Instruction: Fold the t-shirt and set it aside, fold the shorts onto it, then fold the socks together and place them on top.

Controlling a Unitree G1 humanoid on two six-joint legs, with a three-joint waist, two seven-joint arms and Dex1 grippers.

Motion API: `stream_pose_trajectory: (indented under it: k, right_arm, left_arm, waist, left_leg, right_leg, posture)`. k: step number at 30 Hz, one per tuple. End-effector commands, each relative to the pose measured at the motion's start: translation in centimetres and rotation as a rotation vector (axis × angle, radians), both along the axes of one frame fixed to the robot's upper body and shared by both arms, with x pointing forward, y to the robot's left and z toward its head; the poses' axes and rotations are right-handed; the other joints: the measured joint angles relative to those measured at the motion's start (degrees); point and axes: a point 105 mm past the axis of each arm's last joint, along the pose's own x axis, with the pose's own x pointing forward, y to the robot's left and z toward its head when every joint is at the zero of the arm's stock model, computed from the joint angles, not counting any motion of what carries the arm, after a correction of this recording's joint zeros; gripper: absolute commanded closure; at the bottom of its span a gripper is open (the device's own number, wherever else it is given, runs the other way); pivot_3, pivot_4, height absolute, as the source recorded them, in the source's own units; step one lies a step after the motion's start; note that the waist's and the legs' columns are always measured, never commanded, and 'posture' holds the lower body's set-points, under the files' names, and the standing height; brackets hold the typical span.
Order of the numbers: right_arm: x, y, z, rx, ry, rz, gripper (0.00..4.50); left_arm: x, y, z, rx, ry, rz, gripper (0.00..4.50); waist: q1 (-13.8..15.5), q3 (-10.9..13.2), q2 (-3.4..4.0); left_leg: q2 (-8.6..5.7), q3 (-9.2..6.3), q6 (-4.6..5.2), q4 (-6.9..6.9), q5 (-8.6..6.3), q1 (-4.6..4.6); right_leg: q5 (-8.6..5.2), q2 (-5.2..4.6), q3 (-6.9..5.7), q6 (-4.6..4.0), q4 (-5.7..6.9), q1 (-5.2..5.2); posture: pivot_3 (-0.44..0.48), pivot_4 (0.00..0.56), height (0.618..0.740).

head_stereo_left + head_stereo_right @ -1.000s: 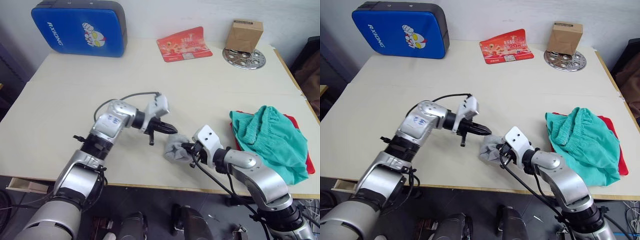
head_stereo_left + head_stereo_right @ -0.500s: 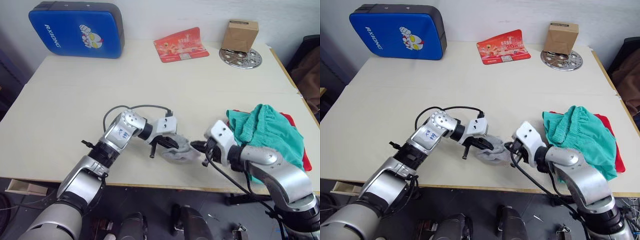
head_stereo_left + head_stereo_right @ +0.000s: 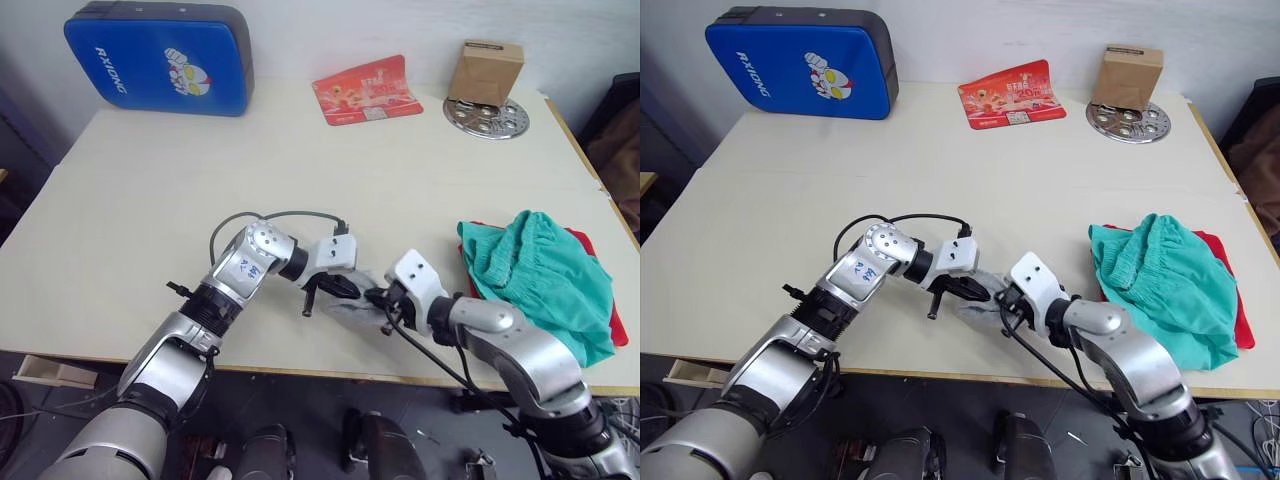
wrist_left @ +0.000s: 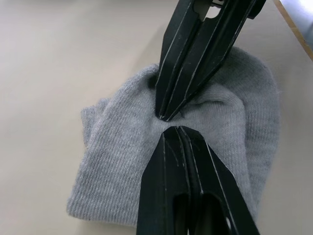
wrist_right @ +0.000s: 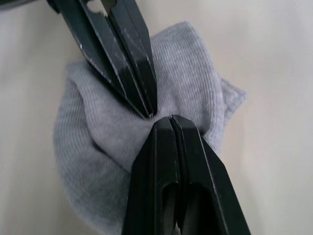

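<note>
Socks [image 4: 117,161] pinched mid-fold: left end effector [image 3: 352,289] clamped narrow on knit, right end effector [image 3: 377,297] shut and only touching it. Next: carry onto shorts [image 3: 540,275].

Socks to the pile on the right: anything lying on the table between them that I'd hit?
Nothing visible. The left gripper pinches and the shut right one only touches the socks near the table's front edge. The table between them and the shorts is bare; the right arm runs along that stretch.
</note>
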Motion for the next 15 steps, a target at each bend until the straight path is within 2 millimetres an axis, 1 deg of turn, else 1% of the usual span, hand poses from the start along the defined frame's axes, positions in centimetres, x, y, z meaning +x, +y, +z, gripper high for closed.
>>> stream_pose_trajectory:
  k: [1,5,8,11,13,15]
  right_arm:
    - [-2.1,-0.7,0.4,0.048,0.044,0.028,4.5]
    - [-3.5,-1.5,1.3,0.134,0.089,0.004,4.5]
    - [-5.1,-2.3,1.4,0.262,0.23,-0.026,4.5]
    - [-5.8,-3.1,0.7,0.376,0.38,-0.11,3.94]
    - [-6.6,-3.3,0.2,0.431,0.469,-0.129,3.26]
    - [-6.8,-3.5,-0.2,0.5,0.539,-0.163,2.54]
  left_arm:
    - [0.3,0.7,-0.5,0.007,-0.003,0.026,4.48]
    - [0.3,0.7,-0.9,0.009,-0.007,0.029,4.48]
    - [0.2,0.7,-1.1,0.009,-0.01,0.026,4.48]
    - [0.1,0.6,-1.5,0.011,-0.014,0.018,4.5]
    - [-0.1,0.6,-1.6,0.011,-0.016,0.013,4.5]
    - [-0.1,0.5,-1.6,0.011,-0.017,0.008,4.5]
  waist:
    - [-0.05,-0.01,-0.02]
    - [-0.2,-0.01,-0.02]
    - [-0.1,-0.01,-0.02]
    - [-0.12,-0.02,-0.02]
    - [-0.12,-0.03,-0.02]
    - [-0.12,-0.03,-0.01]
  left_leg:
    - [0.0,0.0,0.0,0.0,0.0,0.0]
    - [0.01,0.04,0.0,0.02,0.0,0.03]
    - [0.03,0.0,-0.01,0.02,0.0,0.06]
    - [0.05,0.0,-0.01,0.02,0.0,0.07]
    - [0.04,0.01,0.0,0.02,0.0,0.08]
    - [0.04,0.0,0.02,0.02,-0.01,0.09]
  right_leg:
    - [0.0,0.0,0.0,0.0,0.0,0.0]
    - [0.01,0.0,0.05,0.01,0.03,0.01]
    - [0.0,0.01,0.05,0.0,0.07,0.01]
    - [0.01,-0.02,0.06,-0.01,0.08,0.03]
    - [0.0,-0.04,0.08,-0.01,0.1,0.03]
    - [0.0,-0.04,0.09,-0.01,0.1,0.03]
  posture:
    - [0.0,0.15,0.74]
    - [0.0,0.15,0.74]
    - [0.0,0.15,0.74]
    - [0.0,0.15,0.74]
    - [0.0,0.15,0.74]
    - [0.0,0.15,0.74]
